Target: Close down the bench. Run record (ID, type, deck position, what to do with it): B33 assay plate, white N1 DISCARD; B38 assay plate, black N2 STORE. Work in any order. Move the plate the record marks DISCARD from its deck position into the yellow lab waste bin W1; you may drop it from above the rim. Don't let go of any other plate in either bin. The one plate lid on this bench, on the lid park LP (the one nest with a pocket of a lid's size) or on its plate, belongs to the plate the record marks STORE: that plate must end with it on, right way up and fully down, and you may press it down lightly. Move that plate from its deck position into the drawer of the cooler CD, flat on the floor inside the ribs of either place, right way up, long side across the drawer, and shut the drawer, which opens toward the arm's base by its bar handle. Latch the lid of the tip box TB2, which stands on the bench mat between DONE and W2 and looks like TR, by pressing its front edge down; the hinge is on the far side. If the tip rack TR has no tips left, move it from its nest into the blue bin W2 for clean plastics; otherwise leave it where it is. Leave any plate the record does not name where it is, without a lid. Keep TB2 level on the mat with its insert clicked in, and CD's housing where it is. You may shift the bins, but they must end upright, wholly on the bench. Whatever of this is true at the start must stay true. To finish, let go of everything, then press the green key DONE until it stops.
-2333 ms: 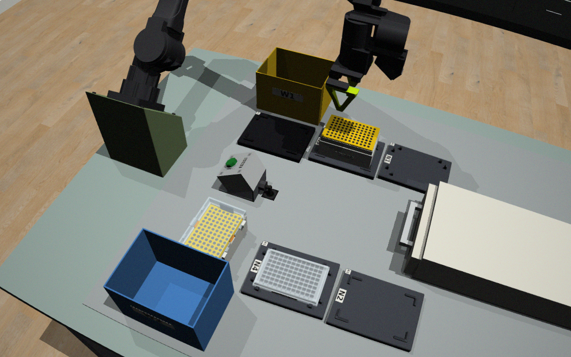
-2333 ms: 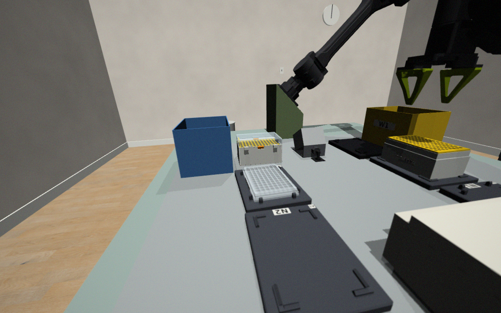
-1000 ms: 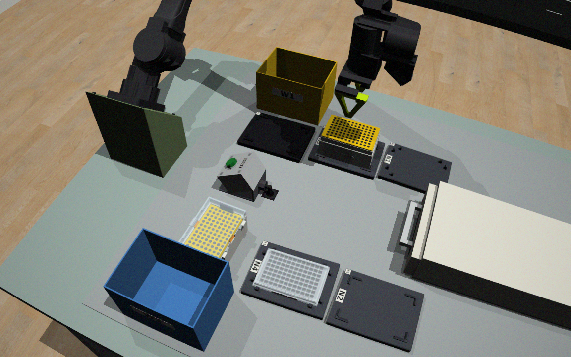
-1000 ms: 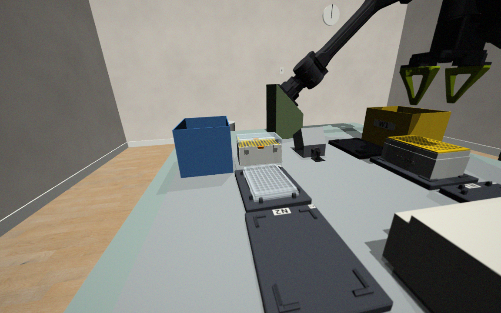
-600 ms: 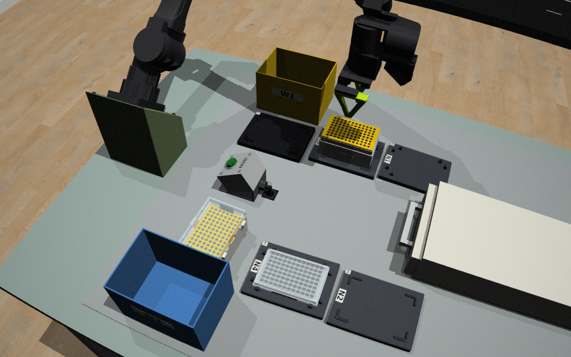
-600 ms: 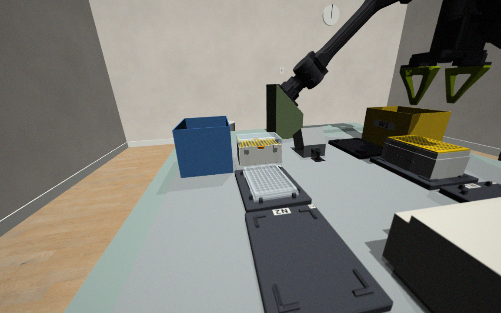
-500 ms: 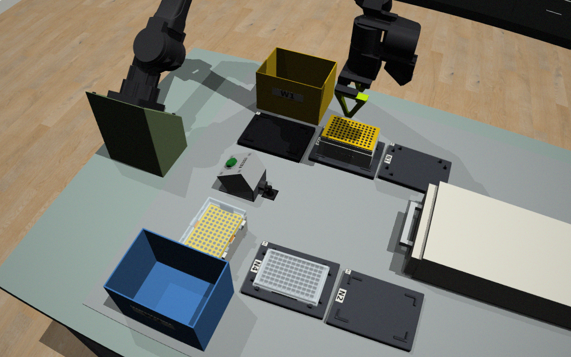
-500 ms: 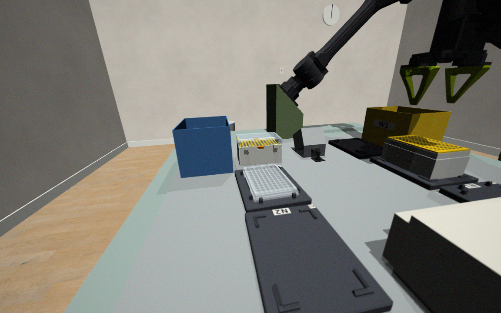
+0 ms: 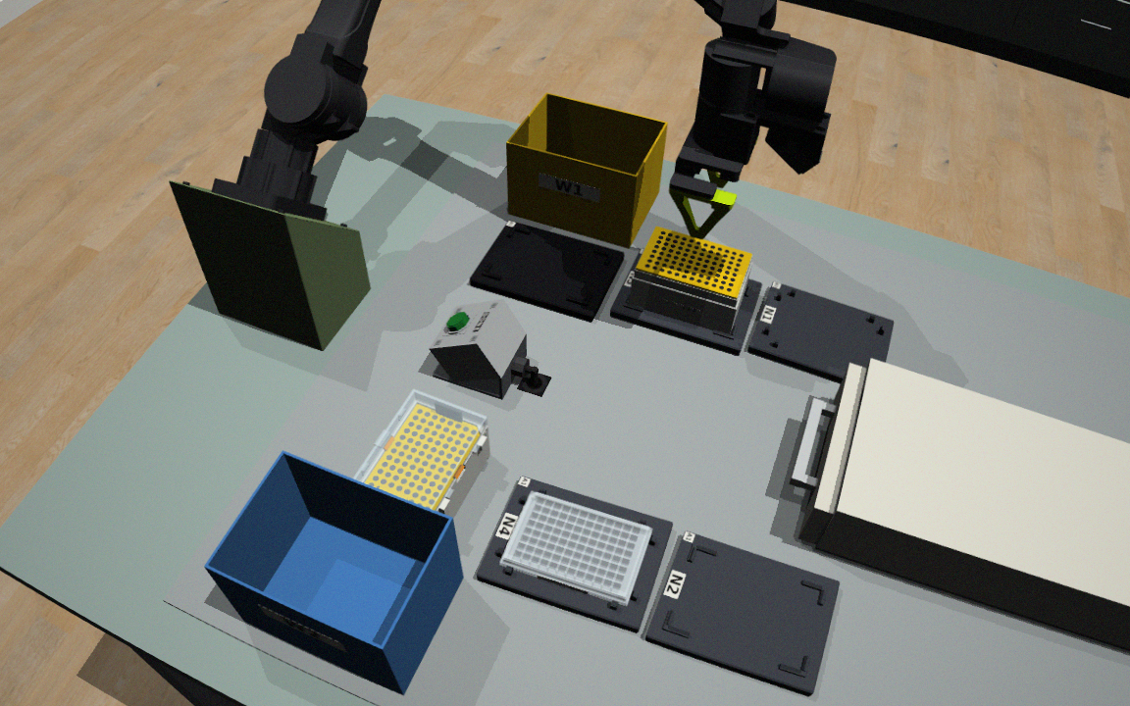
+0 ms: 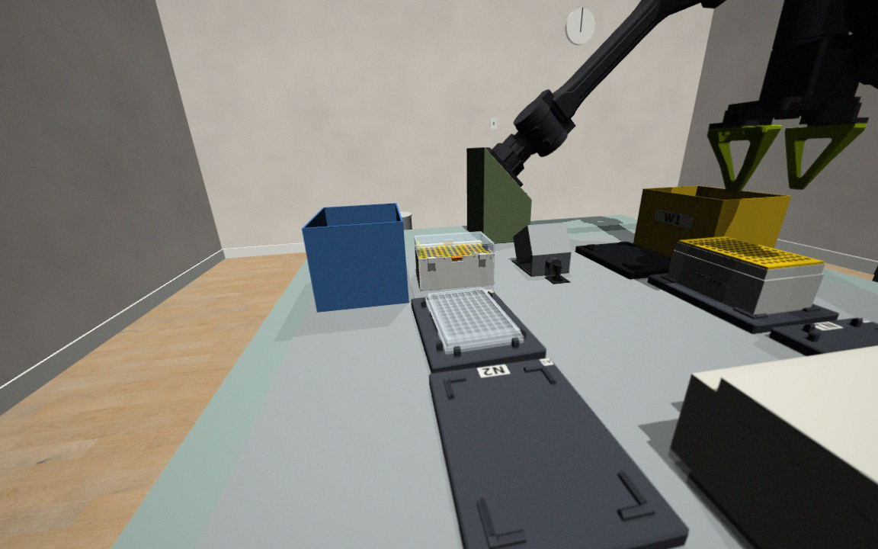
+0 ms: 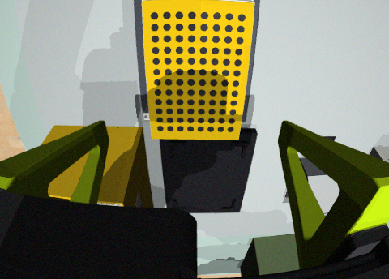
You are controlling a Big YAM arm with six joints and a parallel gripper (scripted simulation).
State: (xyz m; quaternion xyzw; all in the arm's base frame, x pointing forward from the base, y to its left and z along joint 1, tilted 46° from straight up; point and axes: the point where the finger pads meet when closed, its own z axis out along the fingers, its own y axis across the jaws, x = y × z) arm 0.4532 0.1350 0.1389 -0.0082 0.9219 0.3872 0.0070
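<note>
My gripper (image 9: 698,235) (image 10: 766,187) (image 11: 193,130) is open and empty, above the tip rack TR. TR (image 9: 693,263) (image 10: 745,252) (image 11: 194,60) stands in its nest; its holes look dark, with no tips visible. Nest N1 (image 9: 824,328) and nest N2 (image 9: 744,610) (image 10: 551,444) hold no plate. The yellow bin W1 (image 9: 573,197) (image 10: 674,235) is upright; its floor is hidden. The blue bin W2 (image 9: 332,562) (image 10: 360,266) looks empty. The tip box TB2 (image 9: 427,456) (image 10: 456,269) has its clear lid over the insert; its latch is unclear. The cooler CD (image 9: 1008,474) has its drawer shut.
A clear-looking plate (image 9: 578,544) (image 10: 472,317) sits on nest N4, without a visible lid. A black nest (image 9: 542,268) (image 11: 207,182) beside W1 holds nothing. The DONE box (image 9: 481,342) with its green key stands mid-bench. CD's bar handle (image 9: 808,443) juts toward the bench middle.
</note>
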